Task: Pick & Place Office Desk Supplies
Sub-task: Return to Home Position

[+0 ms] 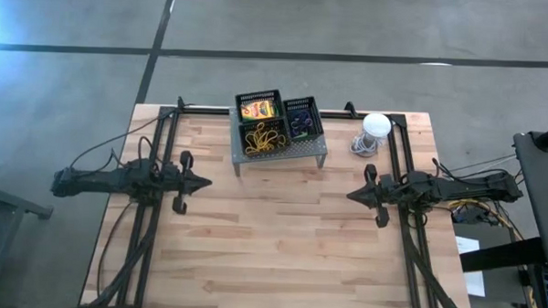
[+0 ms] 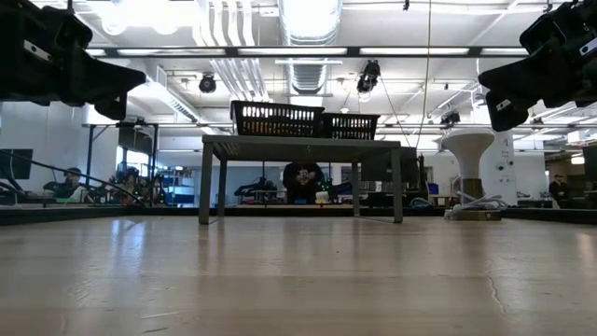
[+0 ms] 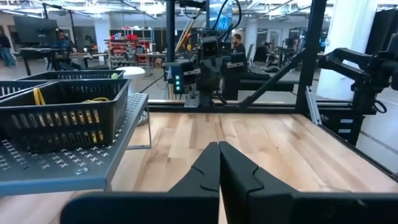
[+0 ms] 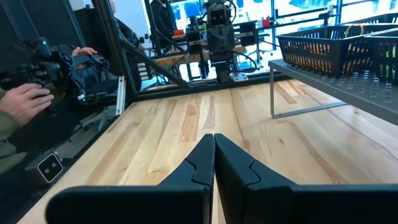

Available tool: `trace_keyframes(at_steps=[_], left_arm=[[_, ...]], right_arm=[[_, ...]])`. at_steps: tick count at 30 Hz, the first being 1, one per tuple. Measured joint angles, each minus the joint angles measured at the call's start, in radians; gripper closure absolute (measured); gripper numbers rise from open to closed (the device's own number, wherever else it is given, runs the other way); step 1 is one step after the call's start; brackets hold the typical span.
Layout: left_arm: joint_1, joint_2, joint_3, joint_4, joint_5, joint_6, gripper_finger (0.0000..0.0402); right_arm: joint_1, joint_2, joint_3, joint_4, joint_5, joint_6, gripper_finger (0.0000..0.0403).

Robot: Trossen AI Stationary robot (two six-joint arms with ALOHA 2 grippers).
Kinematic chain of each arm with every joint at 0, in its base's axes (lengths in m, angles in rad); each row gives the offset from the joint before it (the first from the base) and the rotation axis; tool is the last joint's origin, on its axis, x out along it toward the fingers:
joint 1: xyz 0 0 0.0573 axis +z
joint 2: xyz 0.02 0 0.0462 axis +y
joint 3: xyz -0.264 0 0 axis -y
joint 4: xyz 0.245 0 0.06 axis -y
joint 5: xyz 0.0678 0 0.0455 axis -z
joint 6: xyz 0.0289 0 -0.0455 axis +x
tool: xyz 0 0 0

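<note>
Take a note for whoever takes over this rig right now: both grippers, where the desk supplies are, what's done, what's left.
Left gripper: shut, empty, raised over bare table left of the shelf.
Right gripper: shut, empty, raised on the shelf's right.
Three black baskets sit on the shelf: crayon box in one, yellow rubber bands in another, dark bands in the third basket.
Done: no loose supplies visible on the table.
Left: seemingly nothing; both arms look parked.

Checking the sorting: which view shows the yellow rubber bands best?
High view: it looks down on the yellow bands in their basket. Left and right wrist views show a few strands; low view, none I can make out.
</note>
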Motion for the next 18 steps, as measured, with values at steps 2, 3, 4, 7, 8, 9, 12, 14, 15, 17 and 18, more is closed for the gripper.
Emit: trace_keyframes(at_steps=[2, 3, 4, 7, 8, 9, 12, 14, 15, 17, 18], left_arm=[[0.002, 0.000, 0.000, 0.000, -0.002, 0.005, 0.0400], [0.002, 0.000, 0.000, 0.000, -0.003, 0.015, 0.0400], [0.002, 0.000, 0.000, 0.000, -0.003, 0.039, 0.0400], [0.002, 0.000, 0.000, 0.004, -0.003, 0.108, 0.0397], [0.002, 0.000, 0.000, 0.004, -0.003, 0.114, 0.0394], [0.002, 0.000, 0.000, 0.004, -0.003, 0.115, 0.0391], [0.002, 0.000, 0.000, 0.004, -0.003, 0.115, 0.0381], [0.003, 0.000, 0.000, 0.004, -0.003, 0.115, 0.0377], [0.003, 0.000, 0.000, 0.004, -0.003, 0.115, 0.0376], [0.003, 0.000, 0.000, 0.004, -0.003, 0.110, 0.0375], [0.003, 0.000, 0.000, 0.005, -0.004, 0.110, 0.0375]], right_arm=[[0.000, 0.000, 0.000, 0.000, 0.000, 0.000, 0.0394], [0.000, 0.000, 0.000, 0.000, 0.000, 0.000, 0.0394], [0.000, 0.000, 0.000, 0.000, 0.000, 0.000, 0.0394], [0.000, 0.000, 0.000, 0.000, 0.000, 0.000, 0.0394], [0.000, 0.000, 0.000, 0.000, 0.000, 0.000, 0.0394], [0.000, 0.000, 0.000, 0.000, 0.000, 0.000, 0.0394], [0.000, 0.000, 0.000, 0.000, 0.000, 0.000, 0.0394], [0.000, 0.000, 0.000, 0.000, 0.000, 0.000, 0.0394], [0.000, 0.000, 0.000, 0.000, 0.000, 0.000, 0.0394], [0.000, 0.000, 0.000, 0.000, 0.000, 0.000, 0.0394], [0.000, 0.000, 0.000, 0.000, 0.000, 0.000, 0.0394]])
